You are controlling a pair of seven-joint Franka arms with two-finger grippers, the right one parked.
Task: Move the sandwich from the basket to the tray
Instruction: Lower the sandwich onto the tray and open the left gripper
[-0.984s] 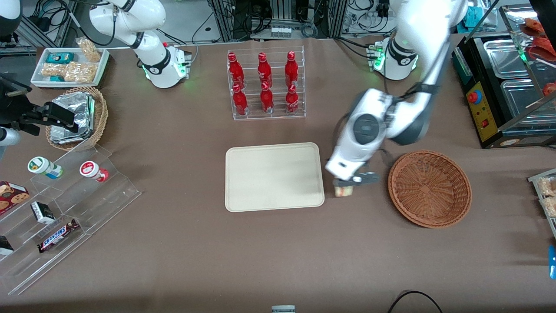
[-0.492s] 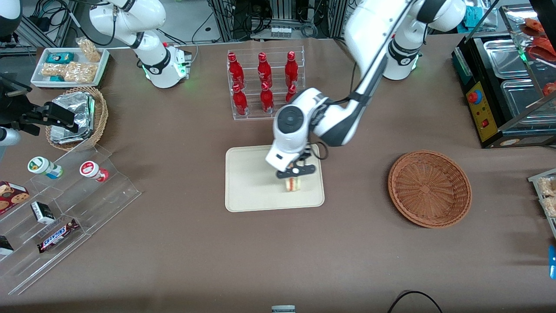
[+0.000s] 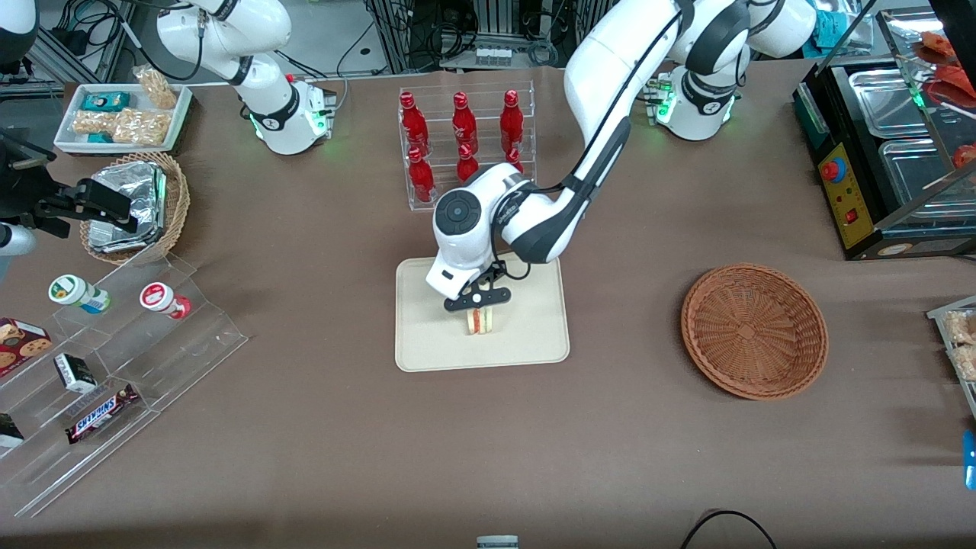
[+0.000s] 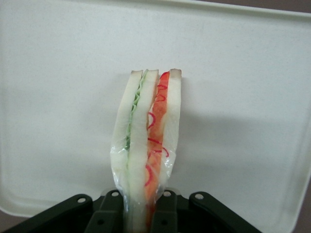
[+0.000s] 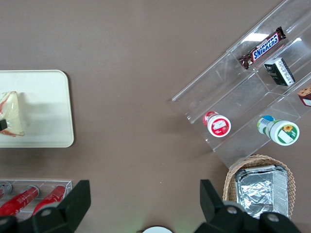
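Sandwich (image 3: 481, 321) clamped in end effector (image 3: 477, 303), mid-tray (image 3: 427, 347), clear of rim.

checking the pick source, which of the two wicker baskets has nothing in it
The wide, shallow reddish-brown basket toward the working arm's end is the one with nothing inside. The smaller tan basket holds foil packets. The gripper holds the sandwich over the tray.

The gripper (image 4: 140, 213) was cut off by the left wrist picture's edge, as was the sandwich's (image 4: 146, 150) lower end between the jaws. In the front view, the arm hid part of the tray (image 3: 427, 351) and the bottle rack (image 3: 467, 145).
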